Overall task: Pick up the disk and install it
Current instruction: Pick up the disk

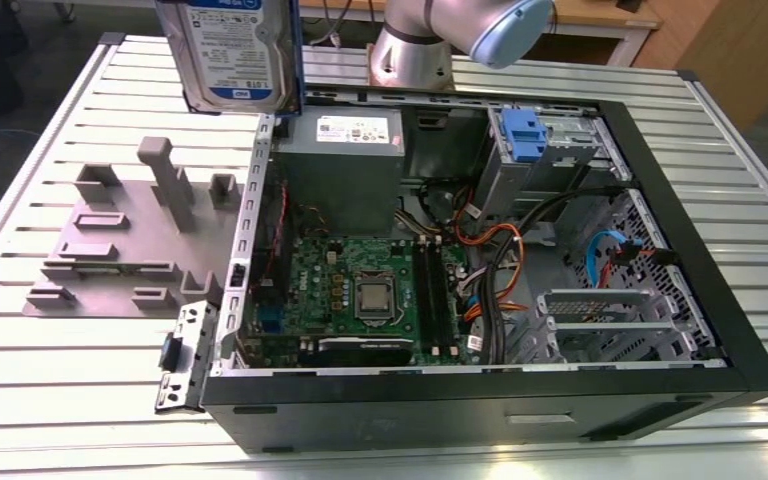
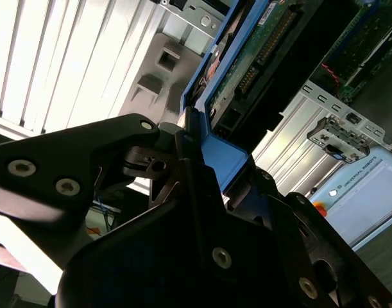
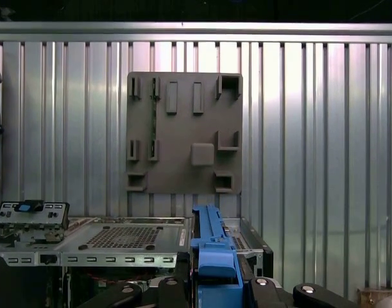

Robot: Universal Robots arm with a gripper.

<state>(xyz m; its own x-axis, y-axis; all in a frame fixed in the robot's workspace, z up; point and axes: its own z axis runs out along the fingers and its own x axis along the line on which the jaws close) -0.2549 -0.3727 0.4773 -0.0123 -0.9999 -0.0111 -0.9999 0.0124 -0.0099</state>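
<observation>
Above the far edge of the slatted table (image 1: 37, 400), at the exterior view's left of the open computer case (image 1: 724, 290): the disk (image 1: 231, 55), held upright in the air with its label facing the camera, clear of both table and case.

Gripper (image 2: 194, 138): jaws drawn narrow onto the disk's blue rail (image 3: 212, 256), as both wrist views showed.

Handling note (a judgement): the carry looked best done slowly and level. The hold was on a thin plastic rail at one end, so a swing could twist the disk in the jaws. The disk needed squaring to the bay and height over the case wall and cables (image 1: 491, 240).

Case contents:
- green motherboard (image 1: 357, 280) on the floor
- grey power supply (image 1: 344, 150) with a white sticker at the far wall
- blue latch piece (image 1: 523, 135) in the far bay
- metal drive cage (image 1: 611, 320) at the near corner

Beside the case: a grey fixture plate (image 1: 117, 250) with upright holders.
</observation>
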